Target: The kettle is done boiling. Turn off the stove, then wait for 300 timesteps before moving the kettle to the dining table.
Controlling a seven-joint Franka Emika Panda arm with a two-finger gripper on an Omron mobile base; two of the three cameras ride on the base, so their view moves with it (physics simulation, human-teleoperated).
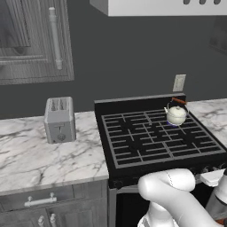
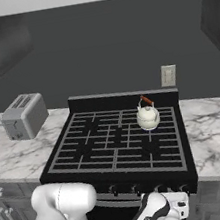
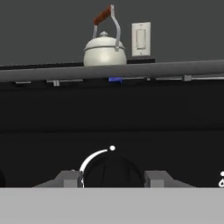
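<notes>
my end effector (image 3: 113, 179) sits low at the front of the stove (image 2: 117, 141), and in the hand view its 2 grey finger tips stand apart at the bottom centre with a dark round knob (image 3: 113, 171) between them. a white arc with a dot curves over the knob's upper left. the knob lies straight ahead of me, its face toward the camera, so i judge the coming move to be a short push forward, a close, and a twist about the axis i am looking along. whether the tips touch the knob yet, i cannot tell. the kettle (image 3: 105, 49) stands upright above the knob in the upper middle of the frame, on the grate at the stove's rear right, with a small blue glow (image 3: 115, 79) beneath it, which i take for a lit burner.
</notes>
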